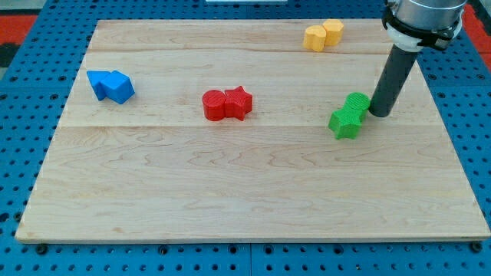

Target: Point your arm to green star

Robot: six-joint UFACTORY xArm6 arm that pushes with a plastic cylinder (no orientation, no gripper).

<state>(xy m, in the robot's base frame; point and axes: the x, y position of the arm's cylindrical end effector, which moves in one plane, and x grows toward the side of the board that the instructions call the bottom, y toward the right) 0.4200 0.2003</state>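
Observation:
The green star [345, 122] lies on the wooden board [230, 192] at the view's right of centre. A second green block [357, 103] of rounder shape touches it on its upper right. My tip [379, 113] stands on the board just right of the rounder green block, close to or touching it, and up and to the right of the green star. The dark rod rises from the tip toward the view's top right.
A red round block [215, 104] and a red star [238, 102] touch near the centre. Two blue blocks [110, 85] sit at the left. Two yellow blocks [323, 34] sit near the top edge. A blue pegboard [23, 153] surrounds the board.

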